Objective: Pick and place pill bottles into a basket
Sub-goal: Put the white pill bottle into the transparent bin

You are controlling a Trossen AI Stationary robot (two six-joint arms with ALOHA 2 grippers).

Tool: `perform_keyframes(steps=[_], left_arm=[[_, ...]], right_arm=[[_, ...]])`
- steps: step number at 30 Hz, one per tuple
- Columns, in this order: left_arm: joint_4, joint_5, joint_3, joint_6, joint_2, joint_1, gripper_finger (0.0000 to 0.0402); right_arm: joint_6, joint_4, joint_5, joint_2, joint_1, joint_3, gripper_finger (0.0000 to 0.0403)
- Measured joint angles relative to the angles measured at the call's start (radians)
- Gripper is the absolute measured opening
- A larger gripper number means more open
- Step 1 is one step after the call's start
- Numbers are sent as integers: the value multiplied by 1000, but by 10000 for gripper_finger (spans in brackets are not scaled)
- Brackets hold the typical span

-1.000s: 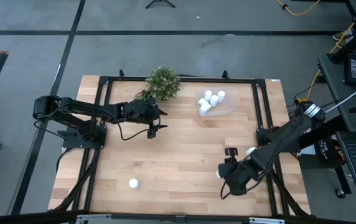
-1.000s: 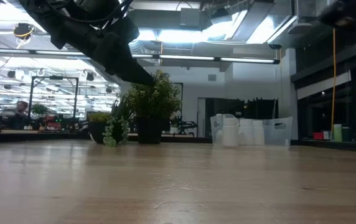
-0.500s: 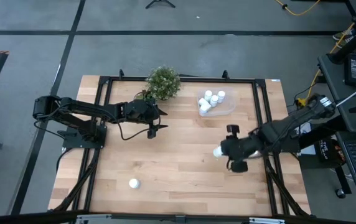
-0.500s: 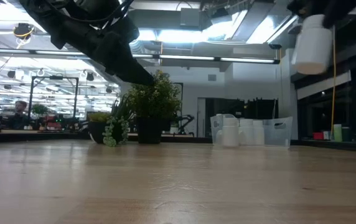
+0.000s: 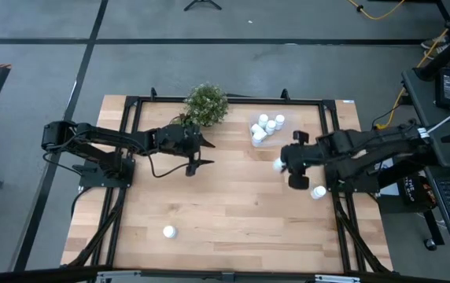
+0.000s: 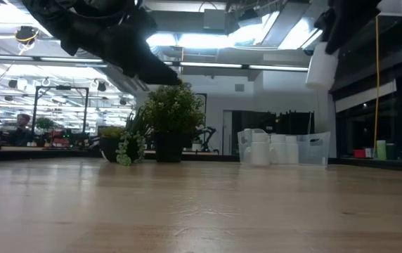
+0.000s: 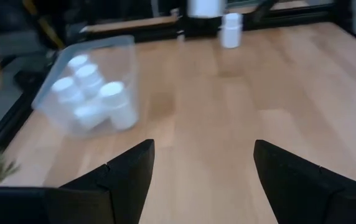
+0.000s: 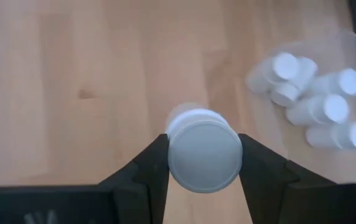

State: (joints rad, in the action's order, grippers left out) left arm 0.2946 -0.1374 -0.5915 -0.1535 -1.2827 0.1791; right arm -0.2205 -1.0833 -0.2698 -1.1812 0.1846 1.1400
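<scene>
Pill bottle [image 8: 203,154] clamped in right gripper [image 5: 282,164] near basket [image 5: 286,138], left gripper [image 5: 196,149] fingers apart, by plant [image 5: 206,104], idle.

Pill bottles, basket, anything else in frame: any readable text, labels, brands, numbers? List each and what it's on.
None readable.
The pill bottle held in the right gripper: plain white cap, no print visible.
The bottles in the basket: blurred, no label legible.
Room behind the table in the low view: nothing readable.
</scene>
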Motion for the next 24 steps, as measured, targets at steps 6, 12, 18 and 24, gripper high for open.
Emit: perform_keyframes(steps=[6, 12, 18, 24], left_arm=[[1, -75, 0, -54, 0, 0, 267], [1, -67, 0, -52, 0, 0, 267], [1, -66, 0, -51, 0, 0, 267], [-4, -65, 0, -51, 0, 0, 267]], right_arm=[[77, -8, 2, 0, -134, 0, 150], [168, -6, 30, 0, -297, 0, 150], [255, 37, 106, -19, -451, 0, 150], [316, 39, 117, -97, -549, 0, 150]])
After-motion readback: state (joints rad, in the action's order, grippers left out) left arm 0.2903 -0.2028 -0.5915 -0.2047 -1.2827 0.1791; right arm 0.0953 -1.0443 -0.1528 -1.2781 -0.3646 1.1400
